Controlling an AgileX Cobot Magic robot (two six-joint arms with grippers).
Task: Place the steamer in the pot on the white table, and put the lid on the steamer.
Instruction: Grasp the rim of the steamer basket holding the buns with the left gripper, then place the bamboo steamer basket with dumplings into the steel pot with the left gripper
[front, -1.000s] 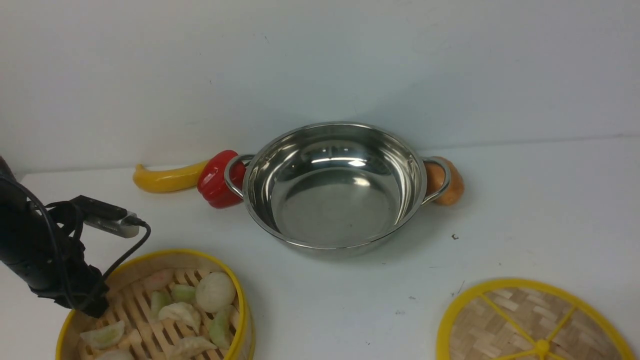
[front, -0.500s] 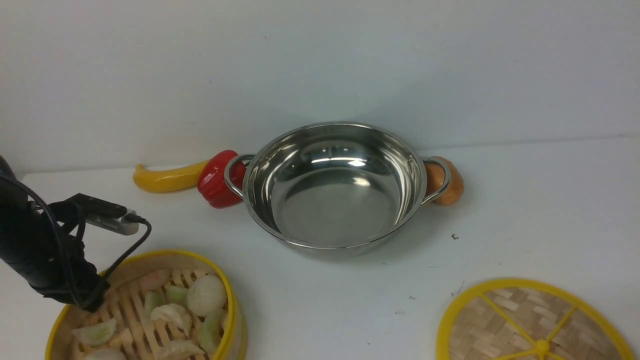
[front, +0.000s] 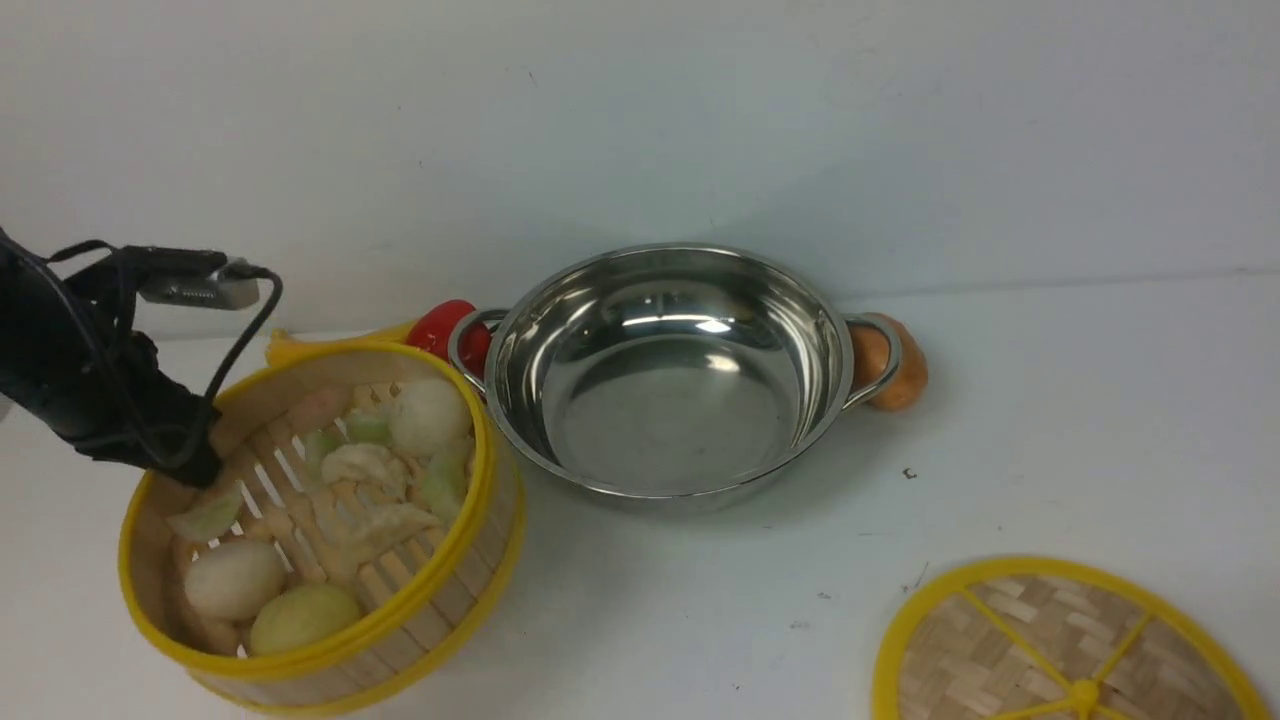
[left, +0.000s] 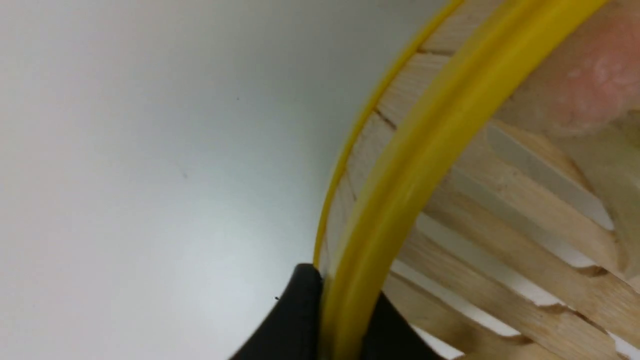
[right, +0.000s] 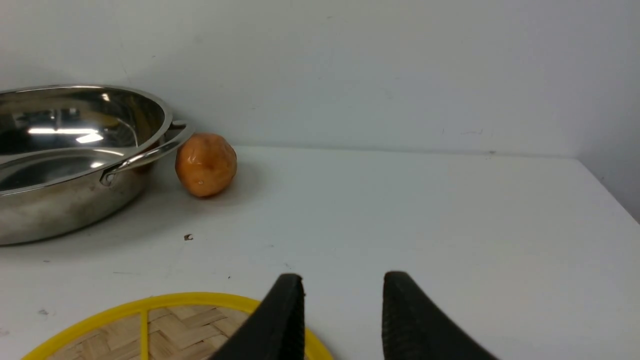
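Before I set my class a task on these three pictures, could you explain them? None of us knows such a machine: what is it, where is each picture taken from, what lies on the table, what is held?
It is a robot with two arms, each ending in a two-fingered gripper. The wide picture looks forward from between the arms; the others come from wrist cameras. On the white table are an empty pot, a woven lid, a red pepper and an orange toy. The left gripper pinches the rim of the steamer, holding it tilted beside the pot. The right gripper is open and empty, near the lid.
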